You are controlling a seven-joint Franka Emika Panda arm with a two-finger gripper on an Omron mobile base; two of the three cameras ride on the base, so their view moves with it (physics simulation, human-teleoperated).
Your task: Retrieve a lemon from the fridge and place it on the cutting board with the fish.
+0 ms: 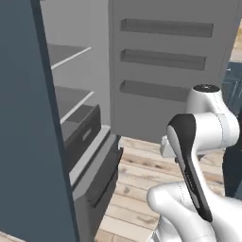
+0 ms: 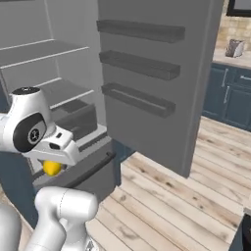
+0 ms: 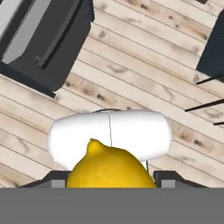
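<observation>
A tall grey fridge stands with its door swung wide, set in a navy-blue frame. This fridge is the landmark for everything else. Its door's inner face carries three dark horizontal shelf rails, one above another. Inside the fridge body, pale grey shelves sit stacked, and below them is a dark grey drawer, pushed in under the lowest shelf. Beneath that, the fridge's lower compartment front juts out slightly, with a dark bar handle across it.

In front of the fridge lies a light wooden plank floor. Beyond the open door, to its far side, are navy-blue cabinets with thin silver handles, topped by a counter.

The white robot arm rises in front of the fridge, its dark-trimmed joints folded, with the hand pulled clear of the shelves and hanging over the floor just in front of the lower compartment.

The gripper points down at the floor. Its two dark finger tips sit on either side of the lemon, pinching it between them. The lemon is bright yellow, with its small pointed nub facing away from the hand. From the right base view the lemon peeks out beneath the hand, outside the fridge, level with the lower compartment front.
</observation>
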